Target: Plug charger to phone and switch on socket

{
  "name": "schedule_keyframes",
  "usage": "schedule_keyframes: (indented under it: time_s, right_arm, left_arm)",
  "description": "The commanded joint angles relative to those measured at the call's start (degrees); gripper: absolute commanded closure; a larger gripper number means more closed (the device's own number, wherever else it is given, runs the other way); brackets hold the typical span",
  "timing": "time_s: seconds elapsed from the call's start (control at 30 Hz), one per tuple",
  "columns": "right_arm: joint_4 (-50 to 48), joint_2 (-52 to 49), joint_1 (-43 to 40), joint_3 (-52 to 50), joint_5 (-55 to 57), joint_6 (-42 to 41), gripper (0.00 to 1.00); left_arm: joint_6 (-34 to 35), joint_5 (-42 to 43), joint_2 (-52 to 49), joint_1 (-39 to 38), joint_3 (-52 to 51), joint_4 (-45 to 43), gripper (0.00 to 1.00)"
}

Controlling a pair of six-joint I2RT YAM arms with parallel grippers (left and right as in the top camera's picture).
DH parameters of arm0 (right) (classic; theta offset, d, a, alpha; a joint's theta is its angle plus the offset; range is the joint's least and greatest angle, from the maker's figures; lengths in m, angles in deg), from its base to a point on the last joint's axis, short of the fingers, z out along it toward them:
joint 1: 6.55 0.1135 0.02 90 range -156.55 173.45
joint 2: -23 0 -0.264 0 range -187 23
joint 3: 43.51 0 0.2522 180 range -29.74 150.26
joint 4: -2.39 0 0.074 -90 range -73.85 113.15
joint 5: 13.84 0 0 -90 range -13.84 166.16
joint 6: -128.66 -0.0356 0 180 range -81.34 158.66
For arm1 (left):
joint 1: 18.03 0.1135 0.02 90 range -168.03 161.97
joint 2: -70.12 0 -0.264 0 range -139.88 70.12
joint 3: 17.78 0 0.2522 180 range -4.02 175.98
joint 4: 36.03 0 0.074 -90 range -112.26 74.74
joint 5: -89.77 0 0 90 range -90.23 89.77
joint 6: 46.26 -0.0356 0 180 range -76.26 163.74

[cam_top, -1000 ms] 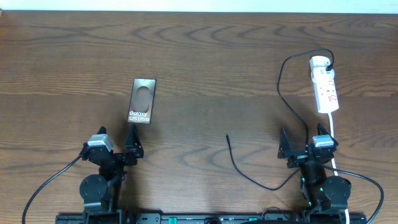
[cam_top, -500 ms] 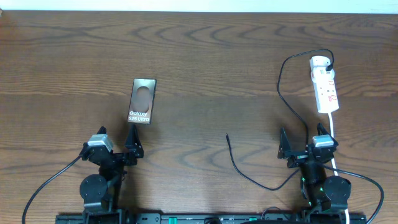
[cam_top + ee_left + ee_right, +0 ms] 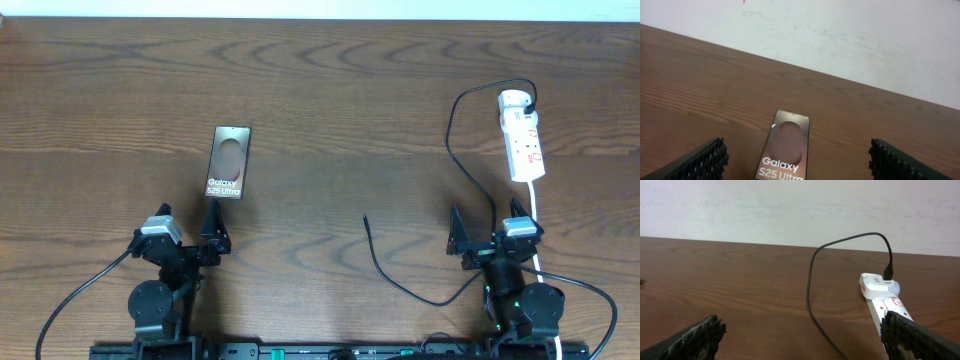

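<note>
Lying flat just ahead of the left tool, whose jaws gape wide, the phone faces up. The socket sits beyond the right tool, also spread wide. The charger is plugged in at the socket's far end, and its free tip lies between the arms, well apart from the phone. A dark wooden worktop meets a white wall.
</note>
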Motion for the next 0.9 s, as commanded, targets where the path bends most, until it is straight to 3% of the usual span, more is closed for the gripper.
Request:
schedule_keyframes:
  time_s: [0.0, 0.63, 0.73, 0.87]
  right_arm:
    - [0.3, 0.3, 0.3, -0.1, 0.4, 0.4, 0.01]
    - [0.3, 0.3, 0.3, -0.1, 0.4, 0.4, 0.01]
    - [0.3, 0.3, 0.3, -0.1, 0.4, 0.4, 0.01]
    - [0.3, 0.3, 0.3, -0.1, 0.4, 0.4, 0.01]
  left_arm:
    - [0.1, 0.5, 0.4, -0.1, -0.9, 2.1, 0.10]
    - [0.1, -0.5, 0.1, -0.1, -0.2, 2.5, 0.10]
    - [0.0, -0.6, -1.8, -0.1, 2.8, 4.7, 0.10]
    - [-3.0, -0.6, -11.5, -0.1, 12.8, 8.5, 0.10]
